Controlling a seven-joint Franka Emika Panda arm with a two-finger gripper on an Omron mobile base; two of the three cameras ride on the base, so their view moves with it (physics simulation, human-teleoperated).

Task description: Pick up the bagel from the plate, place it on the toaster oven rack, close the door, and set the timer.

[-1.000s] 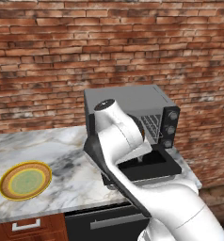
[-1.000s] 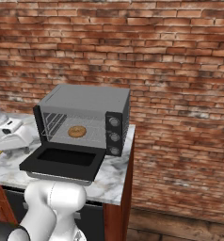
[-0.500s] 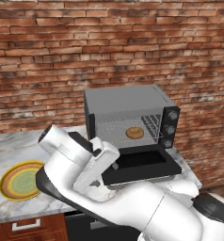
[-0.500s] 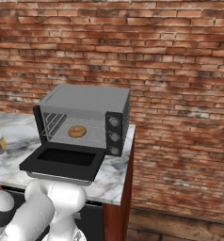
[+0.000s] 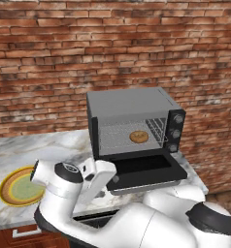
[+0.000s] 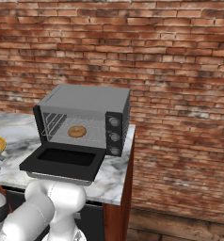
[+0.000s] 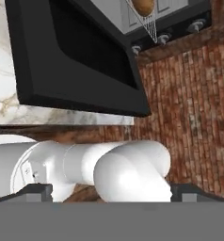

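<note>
On the marble counter (image 5: 49, 145): one toaster oven (image 5: 132, 121), one plate (image 5: 18, 186), both set against a red brick wall (image 5: 112, 48).
Bagel: one bagel (image 5: 139, 137) — brown, lying flat on the rack inside the oven, right of the cavity's middle in the left base view; also seen in the right base view (image 6: 76, 132).
Rack: one silver wire rack (image 5: 120, 138), level, spanning the cavity, with the bagel resting on it.
Door: one black door (image 5: 146, 169), dropped fully open and lying flat in front of the cavity, its dark window facing up; in the hand view (image 7: 76, 61) it crosses the upper part of the picture at a slant.
Knobs: three round knobs (image 5: 175, 131), stacked in a column on the dark panel right of the cavity.
Plate: one round plate, yellow-orange rim and pale green centre, well to the left of the oven, partly hidden by the arm.
Arm: one white arm (image 5: 103, 213), folded low in front of the counter, its wrist near the door's left front corner.
Gripper: one gripper (image 7: 109, 193) — two dark fingertips (image 7: 34, 192) at the bottom of the hand view, standing wide apart with nothing between them.
</note>
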